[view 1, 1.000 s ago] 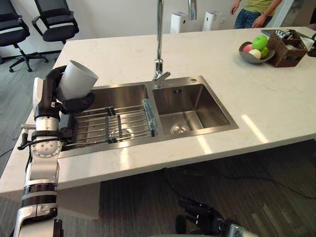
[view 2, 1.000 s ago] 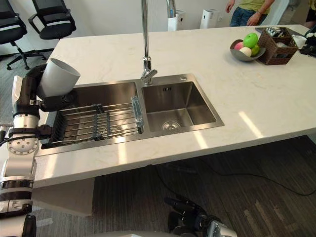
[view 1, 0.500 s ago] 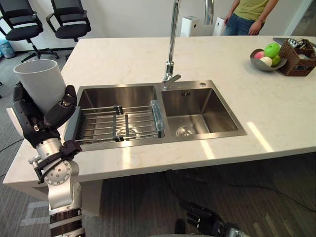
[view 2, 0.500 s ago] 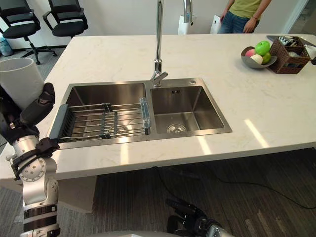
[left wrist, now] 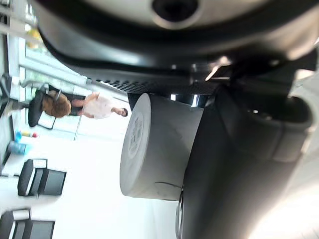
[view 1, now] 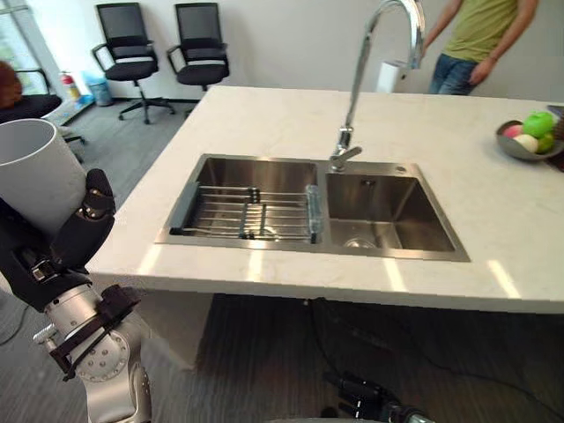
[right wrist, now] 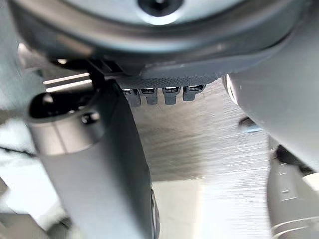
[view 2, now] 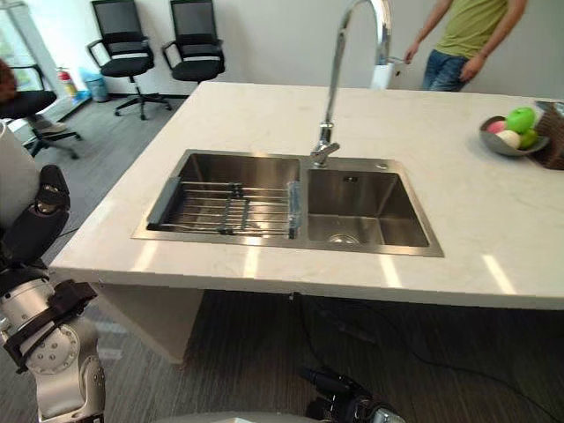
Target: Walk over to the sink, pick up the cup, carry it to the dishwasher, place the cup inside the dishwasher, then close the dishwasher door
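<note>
Holding a smooth, pale, round tapered cup [view 1: 35, 181] mouth up, your left hand [view 1: 77, 231] has its dark fingers curled round the cup's lower wall, out past the left end of the tabletop [view 1: 264, 115]. That tabletop is pale polished stone, faintly veined. Set in it is a brushed steel double sink [view 1: 264, 245], with a wire rack [view 1: 251, 211] across the left basin and a tall curved tap [view 1: 355, 79] behind. A fruit bowl [view 1: 511, 152] sits far right. Black office chairs [view 1: 128, 66] and a person [view 1: 480, 31] stand beyond, grey floor [view 1: 264, 352] below. Your right hand [view 1: 366, 398] hangs low over the floor, fingers loosely straight
</note>
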